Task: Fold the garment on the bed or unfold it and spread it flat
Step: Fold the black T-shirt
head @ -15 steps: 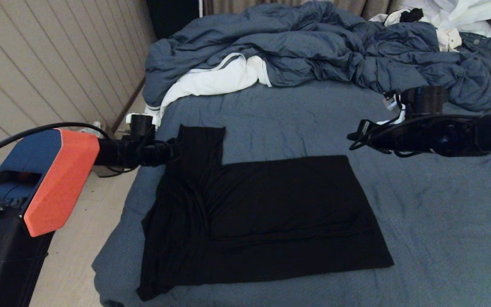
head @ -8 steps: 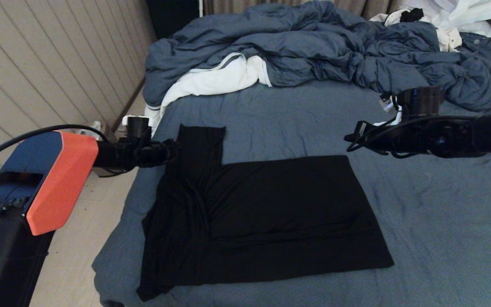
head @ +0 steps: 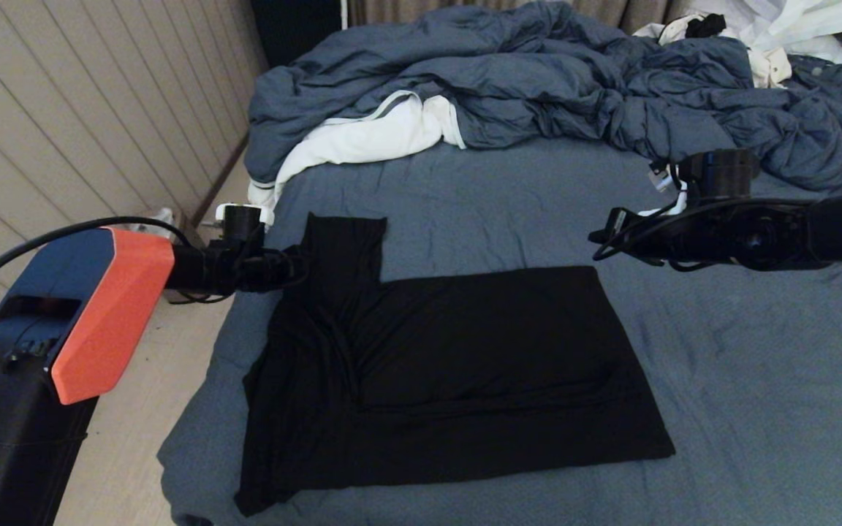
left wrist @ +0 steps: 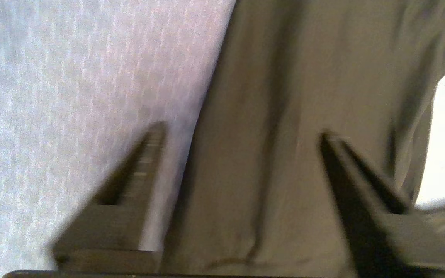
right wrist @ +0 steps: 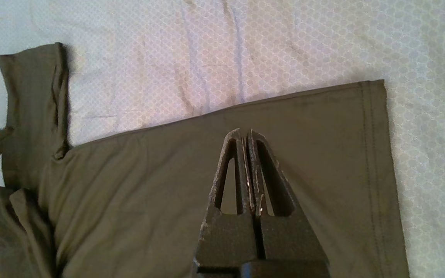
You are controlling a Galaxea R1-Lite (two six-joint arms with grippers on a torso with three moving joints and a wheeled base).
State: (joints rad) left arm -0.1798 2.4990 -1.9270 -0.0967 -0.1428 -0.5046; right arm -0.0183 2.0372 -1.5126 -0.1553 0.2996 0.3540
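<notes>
Little had shifted since a second earlier: the left hand (head: 297, 264) had drifted only slightly at the shirt's upper left edge, and the right arm had crept a touch leftward, while the shirt (head: 465, 365) lay just as it had. That black shirt was spread on the bed (head: 757, 380), on the blue sheet toward the bed's left side, its body folded into a broad rectangle with one sleeve (head: 344, 245) sticking up toward the duvet and loose folds bunched along the left edge near the bed's side. The left hand sat beside that sleeve, released, with its two fingers (left wrist: 137, 170) spread wide; in the left wrist view one finger stood over the bare sheet and the other over the dark cloth, the shirt's edge running between them, and nothing was pinched. The right hand (head: 600, 237) hung above the bed past the shirt's upper right corner, apart from the cloth, and was clenched on nothing; in the right wrist view its fingers (right wrist: 247, 170) were pressed together with the shirt's body (right wrist: 207, 173) and hem spread flat beneath them. Behind the shirt a rumpled blue-grey duvet (head: 538, 80) was heaped across the far end of the bed, with a white cloth (head: 362, 139) poking out from under it on the left.
</notes>
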